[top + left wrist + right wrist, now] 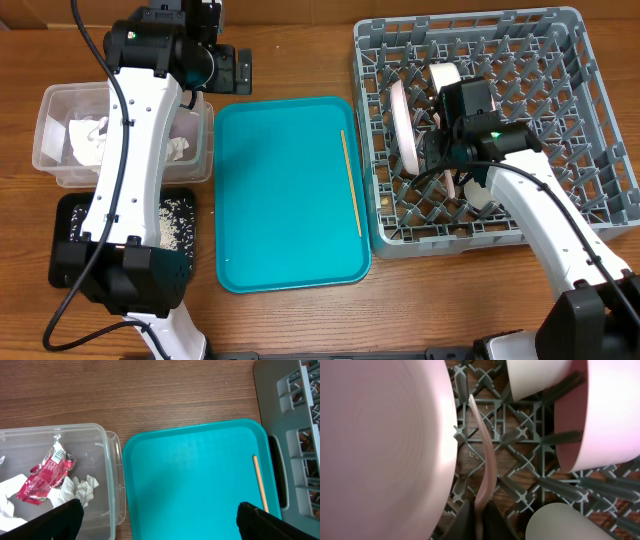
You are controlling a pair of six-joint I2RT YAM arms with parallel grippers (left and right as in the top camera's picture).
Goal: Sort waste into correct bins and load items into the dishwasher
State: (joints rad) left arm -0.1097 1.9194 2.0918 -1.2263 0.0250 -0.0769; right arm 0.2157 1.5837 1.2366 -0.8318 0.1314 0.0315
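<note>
While the left gripper (160, 512) hangs over the far edge of the large teal plastic serving tray (190, 475), its dark fingers stand wide apart with nothing between them. A thin tan chopstick (260, 482) lies alone along the tray's right side. Just left of the tray, the clear rectangular plastic tub (112, 480) holds a shiny red snack wrapper (45, 475) on crumpled white paper napkins (82, 490). The flat black rectangular tray (70, 215) beside it carries scattered white rice (172, 220).

The right gripper (479, 515) is down inside the large grey plastic dish rack (560, 110), fingers pressed together on a thin, pale pinkish curved strip (485, 455) — what it is, I cannot tell. It stands among the pegs just beside the pale pink round plate (380, 450), which stands on edge.
</note>
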